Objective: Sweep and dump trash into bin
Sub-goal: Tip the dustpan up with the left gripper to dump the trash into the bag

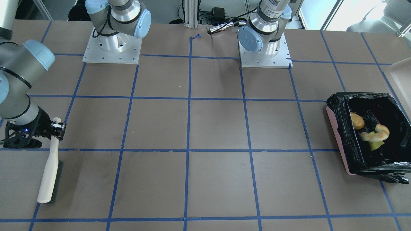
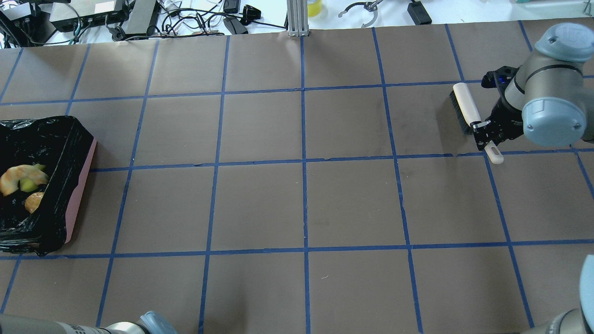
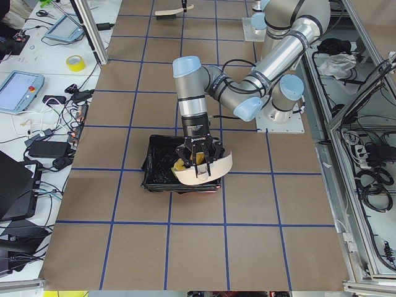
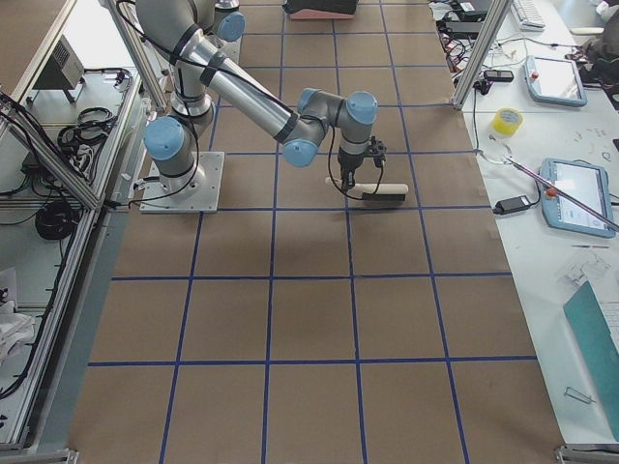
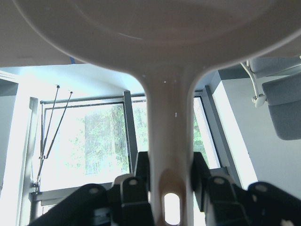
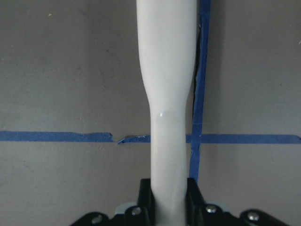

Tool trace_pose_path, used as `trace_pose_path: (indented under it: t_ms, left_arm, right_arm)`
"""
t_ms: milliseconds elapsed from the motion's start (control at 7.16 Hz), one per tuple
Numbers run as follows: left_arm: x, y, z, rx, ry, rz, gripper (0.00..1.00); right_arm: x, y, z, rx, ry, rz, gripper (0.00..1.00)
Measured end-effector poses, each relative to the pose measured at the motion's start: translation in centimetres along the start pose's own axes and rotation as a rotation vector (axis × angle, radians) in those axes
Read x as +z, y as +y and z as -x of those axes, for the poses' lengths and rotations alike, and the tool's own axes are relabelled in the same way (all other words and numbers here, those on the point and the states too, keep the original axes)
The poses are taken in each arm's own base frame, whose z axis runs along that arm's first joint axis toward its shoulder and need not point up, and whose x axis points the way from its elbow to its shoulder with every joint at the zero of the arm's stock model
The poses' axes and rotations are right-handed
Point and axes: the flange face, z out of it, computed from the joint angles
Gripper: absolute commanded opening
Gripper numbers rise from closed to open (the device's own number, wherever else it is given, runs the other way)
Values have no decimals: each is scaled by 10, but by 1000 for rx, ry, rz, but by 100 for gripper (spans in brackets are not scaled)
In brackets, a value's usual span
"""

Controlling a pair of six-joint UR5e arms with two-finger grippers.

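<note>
The bin [image 1: 337, 141] stands at the table's end on my left, with a pink side and a black bag lining. All the trash lies inside it: an orange-brown lump [image 1: 356, 121], a pale crescent [image 1: 376, 133] and a yellow wedge [image 1: 375, 146]. My left gripper [image 3: 199, 162] is shut on the handle of the cream dustpan [image 3: 209, 174], held tilted over the bin; the wrist view shows the pads [image 5: 136, 181] clamping the handle. My right gripper [image 1: 54, 128] is shut on the handle of a cream brush [image 1: 49, 173] with dark bristles, low at the table on the far side from the bin.
Brown table surface with a blue tape grid [image 2: 304, 162]. The two arm bases [image 1: 112, 48] stand at the robot's edge. Cables and devices [image 2: 139, 18] lie beyond the far edge. A corner of the dustpan [image 1: 401, 77] shows above the bin.
</note>
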Motion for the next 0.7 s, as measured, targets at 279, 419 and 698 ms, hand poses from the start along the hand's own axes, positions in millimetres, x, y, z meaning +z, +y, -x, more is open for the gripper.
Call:
trace_pose_path:
  t_ms: [279, 419, 698]
  left_arm:
    - [-47, -18, 32, -39, -240, 20, 0]
    - [-85, -36, 51, -42, -383, 13, 0]
    - [-152, -81, 79, -78, -634, -113, 0]
  right_arm:
    - [1, 1, -6, 9, -2, 3, 28]
    - [2, 1, -7, 10, -3, 5, 44]
    - [2, 2, -8, 10, -4, 10, 51]
